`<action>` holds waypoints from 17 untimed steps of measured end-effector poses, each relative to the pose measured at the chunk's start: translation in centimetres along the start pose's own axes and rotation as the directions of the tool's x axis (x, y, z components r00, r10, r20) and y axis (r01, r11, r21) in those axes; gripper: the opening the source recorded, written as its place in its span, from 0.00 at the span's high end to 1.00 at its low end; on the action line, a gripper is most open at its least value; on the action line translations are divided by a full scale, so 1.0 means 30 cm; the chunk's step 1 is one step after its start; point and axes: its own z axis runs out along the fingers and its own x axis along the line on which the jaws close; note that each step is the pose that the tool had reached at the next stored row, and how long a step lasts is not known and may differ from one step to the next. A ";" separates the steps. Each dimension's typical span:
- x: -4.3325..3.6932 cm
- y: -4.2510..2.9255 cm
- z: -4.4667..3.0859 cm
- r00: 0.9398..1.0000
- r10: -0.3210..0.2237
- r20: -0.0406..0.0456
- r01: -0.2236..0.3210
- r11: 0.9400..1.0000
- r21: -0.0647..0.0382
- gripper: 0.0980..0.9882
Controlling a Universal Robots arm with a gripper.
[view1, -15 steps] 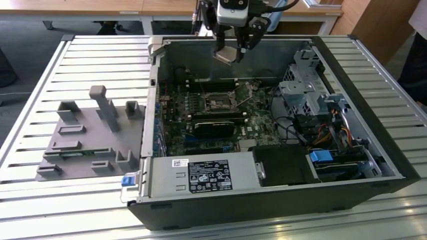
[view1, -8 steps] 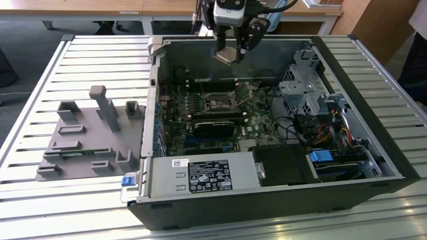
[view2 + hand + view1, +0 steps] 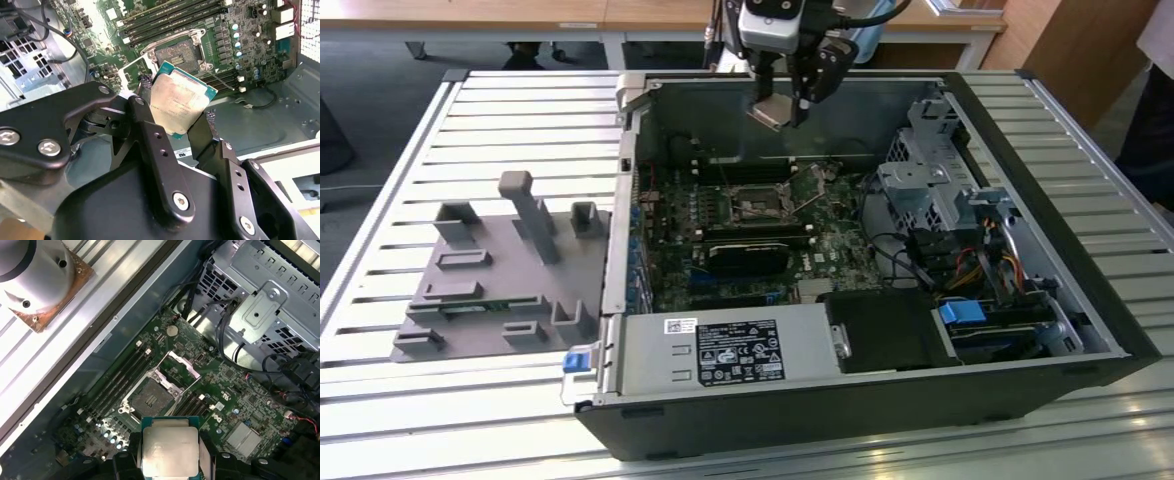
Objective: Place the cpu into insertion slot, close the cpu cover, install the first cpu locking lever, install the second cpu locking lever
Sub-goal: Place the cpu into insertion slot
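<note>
I have the tool (image 3: 177, 102) clamped on the cpu (image 3: 184, 97). Two matte black fingers (image 3: 157, 145), drilled with small screw holes, press on opposite edges of the chip. In both wrist views the cpu is a flat square with a dull silver-grey metal top plate, lightly scuffed, on a thin green-edged board. Faint print runs across the plate, but I cannot read it. The chip hangs in the air above the green motherboard (image 3: 235, 405), tilted in the second wrist view, and touches nothing but the fingers.

Below it the insertion slot (image 3: 150, 399) lies uncovered: a square black socket with a dark grainy centre and a bright metal rim. The cpu cover (image 3: 181, 366), a thin stamped silver frame, stands swung up on its hinge just beside the socket. Long black memory sticks (image 3: 120, 377) run in parallel rows alongside.

In the exterior view the black sheet-metal case (image 3: 1014, 390) lies open on a desk (image 3: 400, 150) of ribbed aluminium slats. The grey power supply box (image 3: 654, 350) carries a black sticker packed with print too small for me to make out. On the exterior view's left of the case sits a grey moulded fixture (image 3: 494, 280) with upright posts.
</note>
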 end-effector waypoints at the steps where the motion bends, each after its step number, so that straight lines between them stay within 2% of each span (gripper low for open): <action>1: 0.000 0.000 0.000 1.000 0.008 0.001 -0.008 1.000 0.000 0.50; 10: 0.000 0.000 0.003 0.996 0.085 0.008 -0.085 0.996 0.000 0.50; 17: 0.000 0.000 0.006 0.989 0.148 0.014 -0.148 0.989 0.000 0.50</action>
